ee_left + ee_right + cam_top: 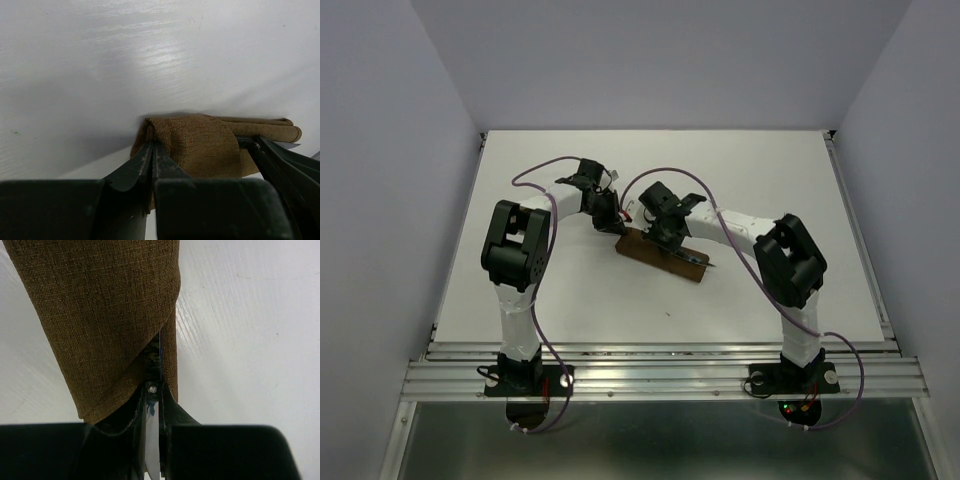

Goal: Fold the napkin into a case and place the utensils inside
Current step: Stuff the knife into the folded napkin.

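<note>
**A:** Status, big to small?

**B:** White worktop (770,190) carries everything. Left arm (515,250) and right arm (790,262) both reach in toward the middle, with their wrists close together.

**A:** Napkin?

**B:** The brown napkin (660,258) is mid-worktop, folded to a narrow strip. In the top view it runs aslant from upper left to lower right. Its left end is under the left wrist, and the right wrist is over its middle.

**A:** Left jaws?

**B:** Clenched on the napkin, almost flat together. In the left wrist view the fingertips (142,162) pinch a raised fold at the strip's near end. The cloth humps up just behind the pinch, and the rest lies on the worktop.

**A:** Right jaws?

**B:** Nearly closed and grasping a utensil, over the napkin. In the right wrist view the fingertips (132,410) nip its dark handle where an upper layer crosses diagonally over a lower one. Only a thin slit shows between them.

**A:** Anything smaller?

**B:** A thin dark tip (713,264) juts past the strip's right end. It's the end of the utensil.
</note>
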### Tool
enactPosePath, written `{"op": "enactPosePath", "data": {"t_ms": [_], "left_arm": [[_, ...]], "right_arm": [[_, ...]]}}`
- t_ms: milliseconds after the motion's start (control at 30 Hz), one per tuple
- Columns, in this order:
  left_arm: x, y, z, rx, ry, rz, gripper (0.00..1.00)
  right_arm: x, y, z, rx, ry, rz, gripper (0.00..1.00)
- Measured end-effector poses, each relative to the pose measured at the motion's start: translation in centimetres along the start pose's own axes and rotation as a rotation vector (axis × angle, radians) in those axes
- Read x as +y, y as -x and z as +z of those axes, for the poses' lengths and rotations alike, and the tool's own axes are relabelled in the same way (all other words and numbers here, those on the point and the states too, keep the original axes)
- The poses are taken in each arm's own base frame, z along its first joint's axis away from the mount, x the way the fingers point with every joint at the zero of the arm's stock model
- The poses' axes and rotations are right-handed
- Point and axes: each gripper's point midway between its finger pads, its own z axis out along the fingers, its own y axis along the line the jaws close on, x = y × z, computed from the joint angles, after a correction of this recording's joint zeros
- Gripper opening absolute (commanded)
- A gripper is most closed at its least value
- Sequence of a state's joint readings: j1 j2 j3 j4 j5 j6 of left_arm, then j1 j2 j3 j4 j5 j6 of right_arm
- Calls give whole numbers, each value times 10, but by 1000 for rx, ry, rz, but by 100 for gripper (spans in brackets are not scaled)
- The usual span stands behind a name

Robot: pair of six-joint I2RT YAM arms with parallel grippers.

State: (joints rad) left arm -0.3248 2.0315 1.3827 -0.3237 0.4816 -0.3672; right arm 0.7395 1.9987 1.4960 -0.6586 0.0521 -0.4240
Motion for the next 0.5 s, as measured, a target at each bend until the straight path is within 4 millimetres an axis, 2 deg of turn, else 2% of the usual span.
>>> {"op": "enactPosePath", "data": {"t_ms": [300, 500], "left_arm": [[3, 1, -3, 3, 30, 14, 13], [9, 6, -15, -14, 66, 22, 14]], "right_arm": [[0, 8, 3, -11, 6, -13, 1], [4, 11, 5, -14, 14, -30, 1]]}}
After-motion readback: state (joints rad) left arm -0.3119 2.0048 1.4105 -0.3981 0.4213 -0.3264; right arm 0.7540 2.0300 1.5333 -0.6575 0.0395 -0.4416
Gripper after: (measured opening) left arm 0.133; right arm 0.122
